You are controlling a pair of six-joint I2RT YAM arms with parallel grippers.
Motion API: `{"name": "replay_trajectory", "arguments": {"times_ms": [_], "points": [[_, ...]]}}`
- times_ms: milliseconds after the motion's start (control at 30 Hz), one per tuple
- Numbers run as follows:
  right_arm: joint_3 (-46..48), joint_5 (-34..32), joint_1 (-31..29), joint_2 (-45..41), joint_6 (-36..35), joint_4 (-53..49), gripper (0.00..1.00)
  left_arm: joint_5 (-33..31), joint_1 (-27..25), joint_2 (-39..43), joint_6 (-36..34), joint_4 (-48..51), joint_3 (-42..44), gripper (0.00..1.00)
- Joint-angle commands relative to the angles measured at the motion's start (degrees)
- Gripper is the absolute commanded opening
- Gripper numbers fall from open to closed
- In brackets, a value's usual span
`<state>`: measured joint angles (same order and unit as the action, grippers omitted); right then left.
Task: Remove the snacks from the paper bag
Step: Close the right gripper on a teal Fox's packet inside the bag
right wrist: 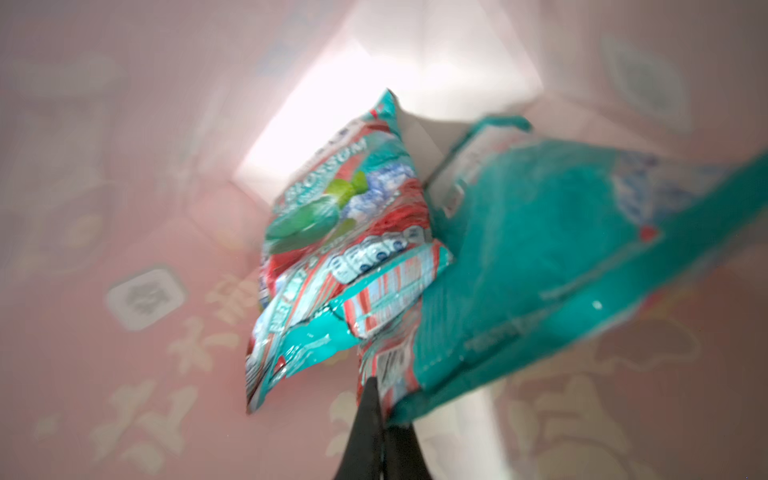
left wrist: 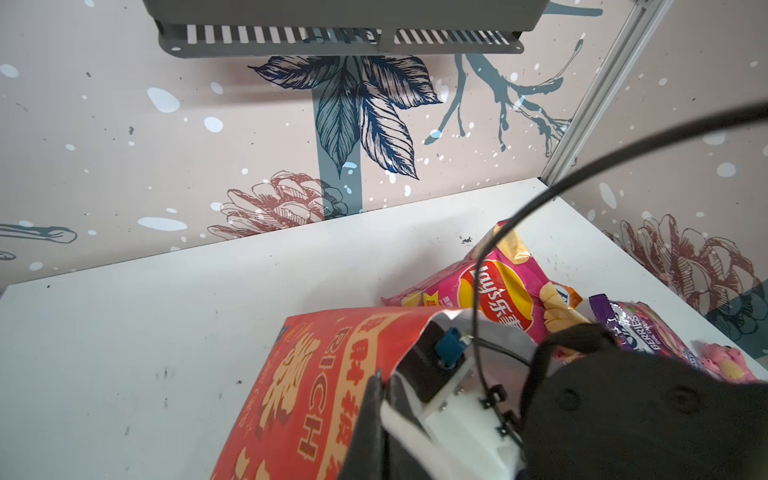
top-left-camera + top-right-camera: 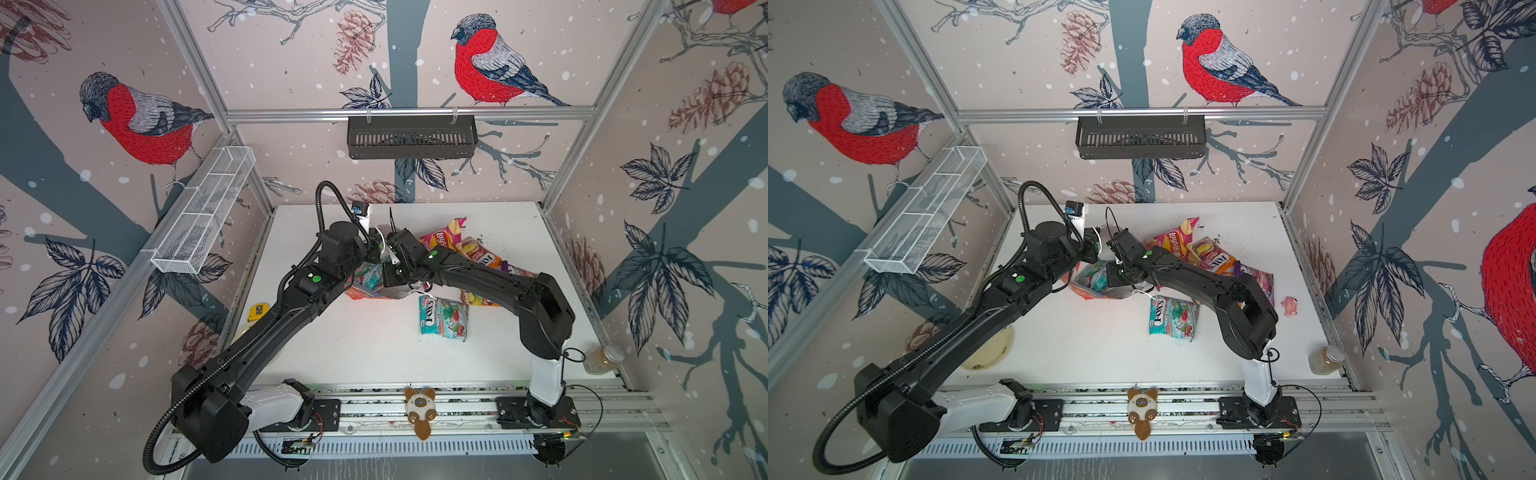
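Observation:
The red paper bag lies on its side at the table's middle. My left gripper is shut on the bag's rim. My right gripper reaches inside the bag and is shut on the edge of a teal snack packet, next to another teal packet. Outside the bag lie a teal FOX'S packet, the pink Lay's bag, an orange FOX'S packet and a purple one.
A plush cat sits on the front rail. A glass jar stands front right, a yellow tape measure and a plate at the left, a small pink toy at the right. Baskets hang on the walls.

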<state>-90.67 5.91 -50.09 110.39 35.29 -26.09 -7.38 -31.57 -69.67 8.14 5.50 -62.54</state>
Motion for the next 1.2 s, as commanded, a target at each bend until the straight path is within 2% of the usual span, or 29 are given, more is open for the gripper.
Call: {"name": "replay_trajectory", "arguments": {"times_ms": [0,767,1167], "points": [[-0.2,-2.0,-0.3,-1.7,-2.0,1.9,0.0,-0.9,0.2,0.7,0.4,-1.7,0.5,0.0],[-1.0,-6.4,-0.4,-10.6,-7.7,2.9,0.0,-5.8,0.2,-0.9,-1.3,-0.1,-1.9,0.0],[0.8,-5.5,-0.3,-15.5,-10.3,6.7,0.0,-7.1,1.2,-1.6,-1.1,1.2,-3.3,0.0]]}}
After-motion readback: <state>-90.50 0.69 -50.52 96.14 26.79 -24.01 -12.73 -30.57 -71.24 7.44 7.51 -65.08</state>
